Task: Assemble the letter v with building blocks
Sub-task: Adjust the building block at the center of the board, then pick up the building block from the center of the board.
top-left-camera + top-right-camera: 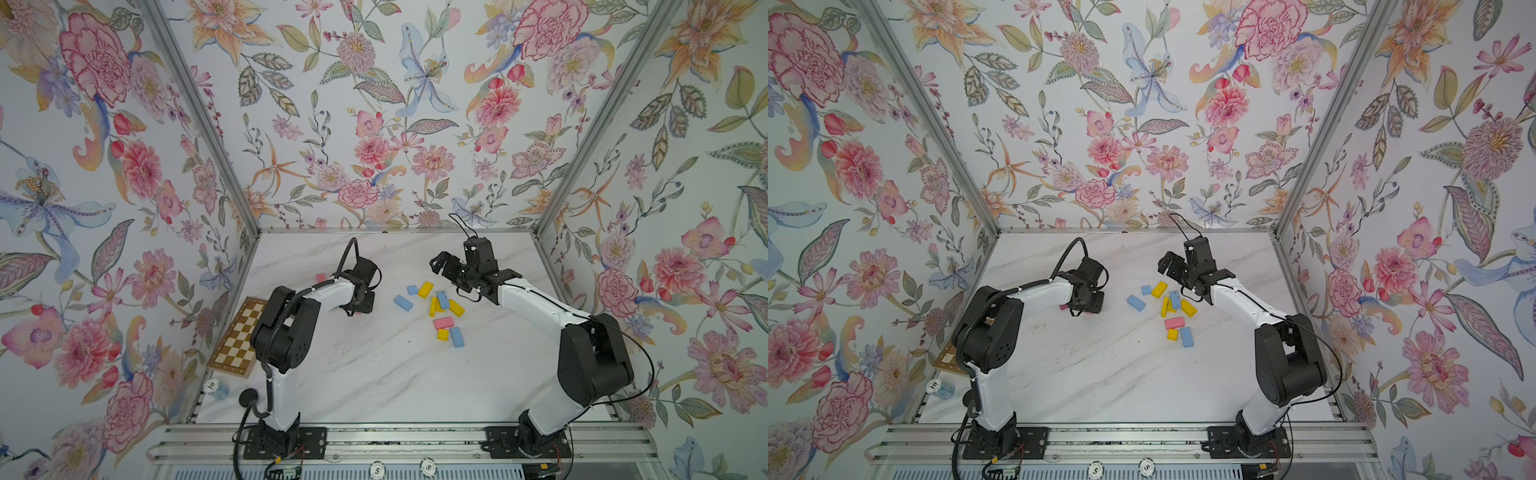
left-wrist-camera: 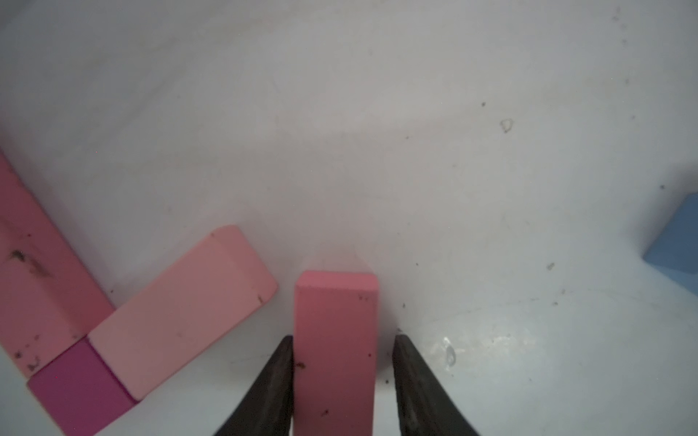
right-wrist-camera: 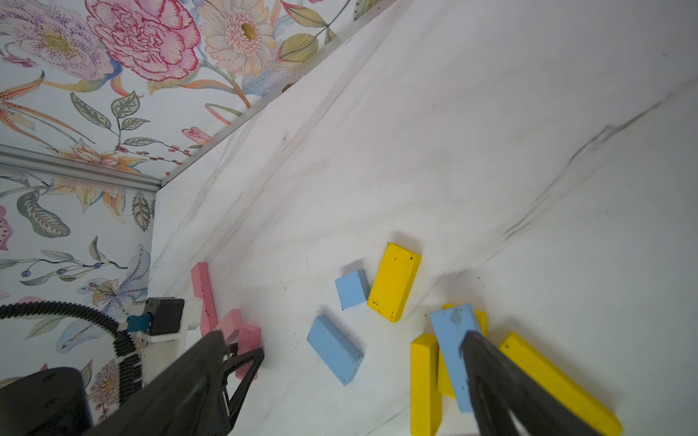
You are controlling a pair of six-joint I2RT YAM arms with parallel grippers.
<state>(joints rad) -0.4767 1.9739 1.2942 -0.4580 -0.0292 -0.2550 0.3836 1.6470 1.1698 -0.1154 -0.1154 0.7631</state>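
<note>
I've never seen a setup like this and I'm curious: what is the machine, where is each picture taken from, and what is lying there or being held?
These are two robot arms at a marble-look table, each ending in a two-fingered gripper. Both top views look down on the whole scene. The other two come from cameras on the wrists. Yellow, blue and pink building blocks lie loose, and a checkered board lies at the table's edge. The left gripper has its jaws either side of a pink block, next to two pink blocks meeting at a magenta block. Whether it grips yet is unclear. The right gripper hangs open and empty.
</note>
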